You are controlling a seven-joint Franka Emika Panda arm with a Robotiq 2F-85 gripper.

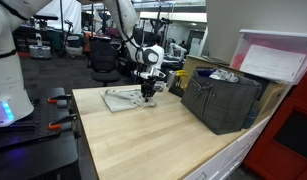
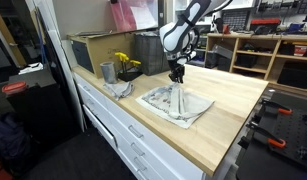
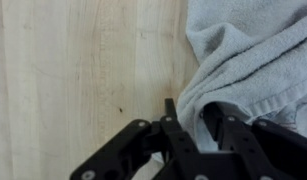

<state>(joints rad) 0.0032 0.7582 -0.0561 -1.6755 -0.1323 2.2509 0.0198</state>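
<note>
Near the middle of the frame in both exterior views, the gripper [image 1: 146,92] [image 2: 177,78] hangs from above, pointing straight down at a pale grey towel [image 1: 121,99] [image 2: 188,108] that lies on a light wooden table [image 1: 143,140] [image 2: 233,115]. The towel lies rumpled on the wood. In an exterior view it rises in a narrow peak right under the gripper, while its edges rest flat on the table.

At the bottom of the wrist view, the gripper [image 3: 193,118] comes in as black linkage. Its two fingers [image 3: 171,115] are drawn in on a folded edge of the towel [image 3: 248,45], closing on the cloth between them. The towel fills the upper right of that view, and bare wood [image 3: 73,70] fills the left half.

To the right of the gripper in an exterior view, a dark crate [image 1: 225,100] stands on the table, well apart from the towel. A clear box with a white rim [image 1: 278,55] sits above it in the upper right corner. Left of the towel in an exterior view stand a metal cup [image 2: 107,72] and something yellow [image 2: 125,62] just behind it. A small grey rag [image 2: 120,89] lies at the cup's foot, near the towel's left edge but apart from it.
</note>
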